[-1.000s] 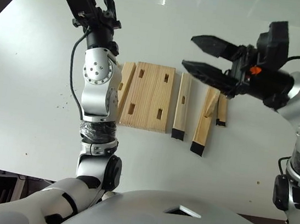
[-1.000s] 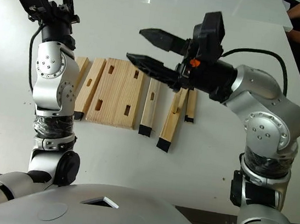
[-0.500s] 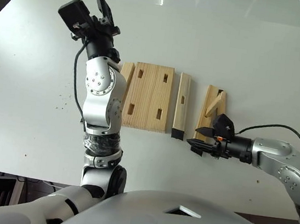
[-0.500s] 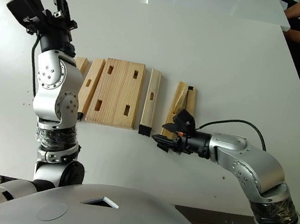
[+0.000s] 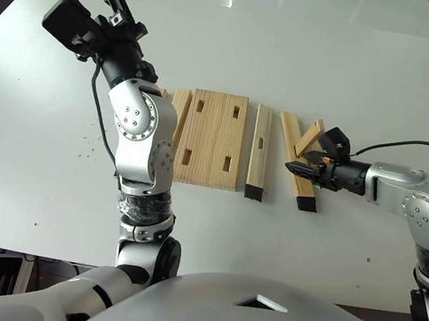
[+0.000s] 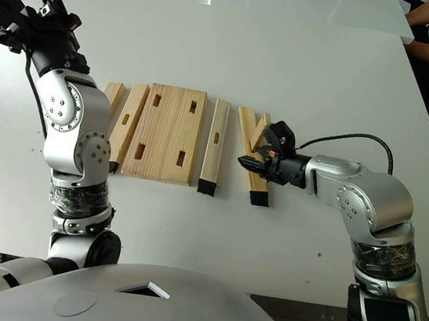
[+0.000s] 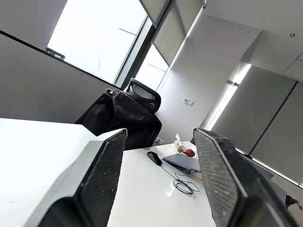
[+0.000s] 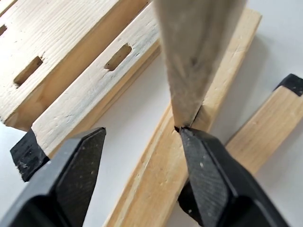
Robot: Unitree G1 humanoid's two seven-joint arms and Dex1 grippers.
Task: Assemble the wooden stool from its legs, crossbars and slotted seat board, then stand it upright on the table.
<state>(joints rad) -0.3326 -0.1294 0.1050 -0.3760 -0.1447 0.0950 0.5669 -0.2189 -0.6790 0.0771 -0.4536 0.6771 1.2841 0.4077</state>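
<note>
Since half a second ago, your right arm has shifted a little farther forward beside the parts. The pale wooden leg with a black foot [image 5: 292, 139] now lies slanted where it lay nearly straight. Your left arm has tipped farther out to the left.

From the head cameras, you see the pale slotted wooden seat board [image 5: 212, 138] lying flat on the white table [image 5: 352, 76]. Another slotted wooden leg [image 6: 131, 122] lies against its left edge, partly behind your left arm. A straight black-footed wooden leg [image 5: 259, 152] lies just beside its right edge. The slanted leg comes next, with a short wooden crossbar [image 5: 309, 136] touching its far half to make a V. Your right gripper [image 5: 291, 168] sits low at that leg's middle, fingers slightly apart. Your left gripper [image 5: 117, 7] is held high over the table's far left, well apart from the wood.

Through the left wrist camera, its fingers [image 7: 102, 179] stand wide apart, a black office chair [image 7: 128, 118] between them.

Through the right wrist camera, the fingers [image 8: 75, 170] are parted: one tip is over bare table between two legs, the other over the slanted leg.
</note>
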